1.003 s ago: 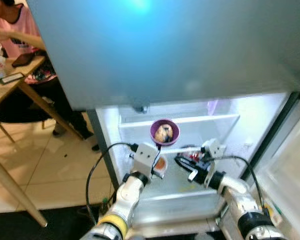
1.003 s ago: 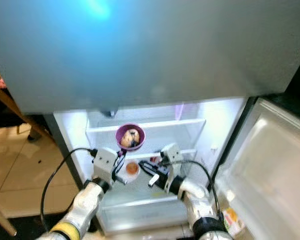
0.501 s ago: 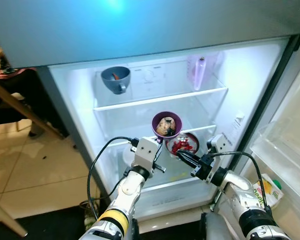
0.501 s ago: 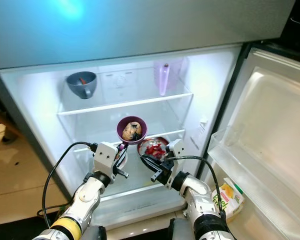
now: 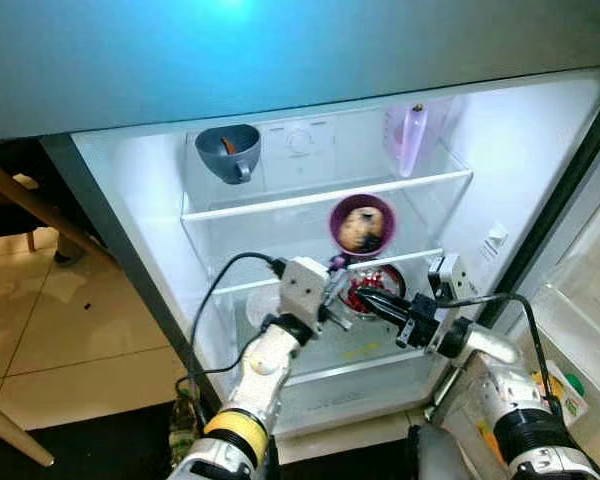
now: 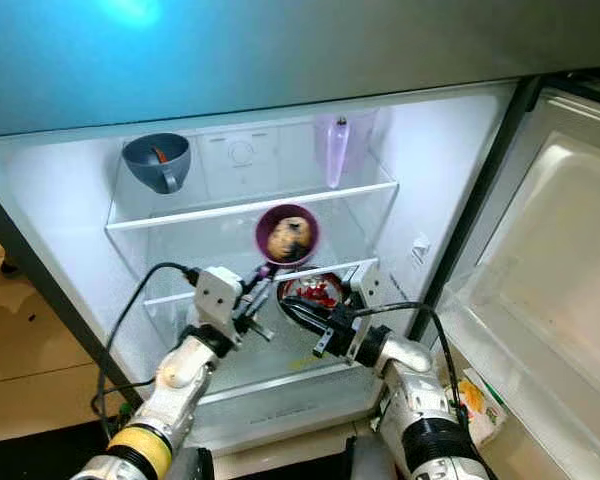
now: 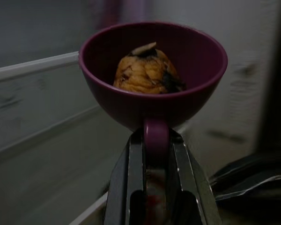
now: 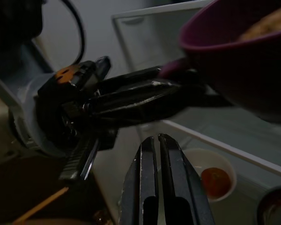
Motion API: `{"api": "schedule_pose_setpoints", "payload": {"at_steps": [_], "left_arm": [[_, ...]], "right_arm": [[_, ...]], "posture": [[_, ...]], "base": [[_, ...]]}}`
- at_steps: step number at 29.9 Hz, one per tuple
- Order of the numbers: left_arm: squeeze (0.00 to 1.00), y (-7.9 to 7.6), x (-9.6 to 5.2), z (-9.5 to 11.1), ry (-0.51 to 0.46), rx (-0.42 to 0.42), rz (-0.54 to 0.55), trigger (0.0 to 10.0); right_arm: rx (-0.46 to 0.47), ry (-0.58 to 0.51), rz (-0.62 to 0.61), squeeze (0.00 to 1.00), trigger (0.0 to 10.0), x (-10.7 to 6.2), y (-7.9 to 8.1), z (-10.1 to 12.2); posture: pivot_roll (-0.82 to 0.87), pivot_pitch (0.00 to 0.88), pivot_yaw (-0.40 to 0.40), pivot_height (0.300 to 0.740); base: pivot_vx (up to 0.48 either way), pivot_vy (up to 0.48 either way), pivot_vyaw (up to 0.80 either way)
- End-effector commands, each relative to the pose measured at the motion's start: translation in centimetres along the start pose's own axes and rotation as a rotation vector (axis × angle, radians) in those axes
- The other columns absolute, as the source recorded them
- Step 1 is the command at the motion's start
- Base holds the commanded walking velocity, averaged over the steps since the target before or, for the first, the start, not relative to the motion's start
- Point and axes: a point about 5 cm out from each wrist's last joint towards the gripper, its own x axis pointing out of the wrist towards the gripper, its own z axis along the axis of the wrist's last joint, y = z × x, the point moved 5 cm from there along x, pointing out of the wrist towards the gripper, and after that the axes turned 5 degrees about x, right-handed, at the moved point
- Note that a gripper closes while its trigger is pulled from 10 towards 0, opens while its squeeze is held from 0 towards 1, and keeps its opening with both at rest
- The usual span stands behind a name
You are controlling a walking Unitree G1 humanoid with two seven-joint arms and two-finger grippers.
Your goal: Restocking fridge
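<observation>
A purple cup with a brown lump of food in it hangs in front of the fridge's middle shelf. My left gripper is shut on the cup's handle, one black finger on each side. Just below the cup a bowl of red food sits on the next shelf down. My right gripper is held in front of this bowl, pointing left, shut with nothing in it. Its closed fingers reach under my left gripper, and a white bowl with an orange piece lies beyond them.
A grey cup and a pale purple bottle stand on the top shelf. The fridge door is swung open on the right, with a packet in its lower rack. The closed freezer door hangs overhead. Tiled floor lies left.
The camera has sunk and shifted. My left gripper has carried the purple cup to the right, over the red bowl. The right gripper stays by that bowl.
</observation>
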Motion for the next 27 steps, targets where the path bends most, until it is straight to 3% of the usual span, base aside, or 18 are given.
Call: {"api": "schedule_pose_setpoints", "payload": {"at_steps": [1, 7, 15, 16, 21, 27], "left_arm": [[0.0, -0.3, 0.0, 0.5, -0.023, -0.024, -0.01, 10.0], [0.0, 0.0, 0.6, 2.4, -0.081, -0.02, -0.026, 10.0], [0.0, 2.4, 1.2, 4.8, -0.148, -0.024, 0.066, 10.0], [0.0, 3.7, 1.3, 5.7, -0.167, 0.007, 0.123, 10.0], [0.0, 5.3, 1.4, 7.3, -0.197, 0.055, 0.199, 10.0], [0.0, 7.3, 1.2, 7.8, -0.187, 0.057, 0.305, 10.0]], "right_arm": [[0.004, -0.001, 0.009, 0.0, 10.0, -0.4, 0.1, 0.0], [-0.042, -0.041, 0.017, 0.0, 10.0, -2.0, -0.3, 1.6], [-0.037, -0.058, 0.02, 0.0, 10.0, -3.0, -0.5, 2.5], [-0.039, -0.061, 0.025, 0.0, 10.0, -3.1, -0.4, 2.7], [-0.041, -0.061, 0.016, 0.0, 10.0, -3.3, -0.5, 2.9], [-0.065, -0.073, -0.054, 0.0, 10.0, -3.3, -1.5, 3.5]], "posture": [[-0.03, 0.013, 0.016, 0.56], [-0.03, 0.012, 0.012, 0.56], [-0.03, 0.009, 0.012, 0.56], [-0.03, 0.009, 0.012, 0.56], [-0.03, 0.009, 0.012, 0.56], [-0.03, 0.009, 0.022, 0.56]], "base": [[0.0, 0.0, 0.0], [0.0, 0.0, 0.0], [0.0, 0.0, 0.0], [0.0, 0.0, 0.0], [0.0, 0.0, 0.0], [0.0, 0.0, 0.0]]}}
